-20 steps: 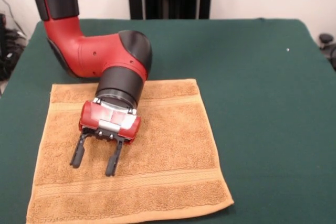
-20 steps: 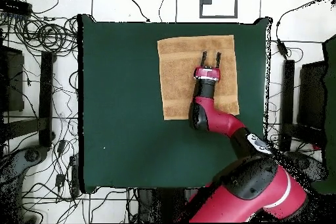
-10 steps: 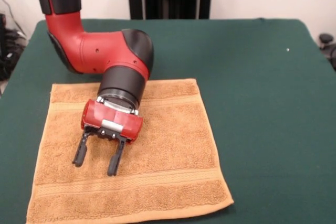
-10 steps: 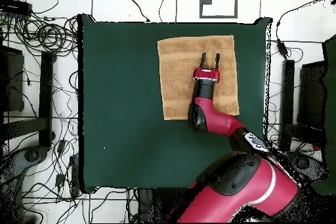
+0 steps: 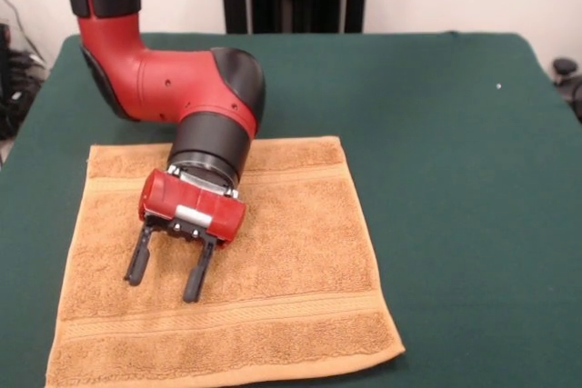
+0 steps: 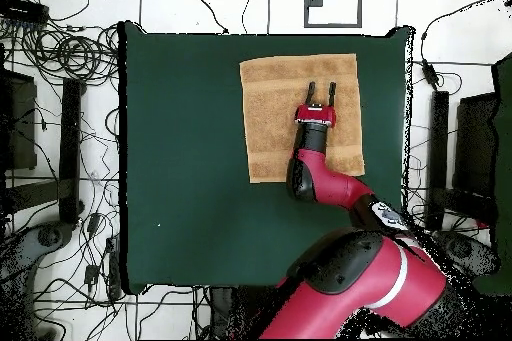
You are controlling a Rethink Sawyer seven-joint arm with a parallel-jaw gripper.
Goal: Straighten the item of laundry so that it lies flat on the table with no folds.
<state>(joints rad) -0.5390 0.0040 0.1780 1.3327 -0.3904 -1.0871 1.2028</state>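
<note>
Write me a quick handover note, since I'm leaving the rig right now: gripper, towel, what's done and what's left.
Gripper: open, holding nothing, over the middle of the towel; whether its tips touch the cloth cannot be told.
Towel: spread on the green table, seen in the overhead view near one long edge.
Done: it looks flat, no folds showing, though the arm hides part of it.
Left: probably only to draw the arm back and check the hidden part.

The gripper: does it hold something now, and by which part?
Nothing is held. The gripper has its jaws open over the towel, with no cloth between them.
</note>
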